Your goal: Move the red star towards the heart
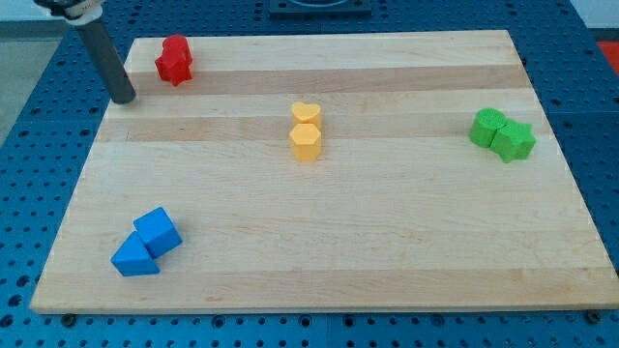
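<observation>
The red star lies near the top left corner of the wooden board. A yellow heart sits near the board's middle, touching a yellow hexagon block just below it. My tip rests on the board's left edge, to the left of and slightly below the red star, a short gap apart from it.
Two green blocks sit together at the view's right. A blue cube and a blue triangular block touch each other at the bottom left. The board rests on a blue perforated table.
</observation>
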Controlling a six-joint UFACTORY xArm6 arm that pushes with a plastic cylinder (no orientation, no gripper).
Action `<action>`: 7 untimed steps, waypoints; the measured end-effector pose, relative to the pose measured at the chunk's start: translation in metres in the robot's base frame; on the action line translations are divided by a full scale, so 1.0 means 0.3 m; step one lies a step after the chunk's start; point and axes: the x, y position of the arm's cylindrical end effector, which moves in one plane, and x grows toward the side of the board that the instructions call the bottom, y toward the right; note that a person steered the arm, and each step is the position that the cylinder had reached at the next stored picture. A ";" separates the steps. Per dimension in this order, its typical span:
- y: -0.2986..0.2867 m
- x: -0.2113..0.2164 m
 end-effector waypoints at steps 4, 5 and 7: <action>0.292 -0.137; 0.398 -0.120; 0.586 -0.065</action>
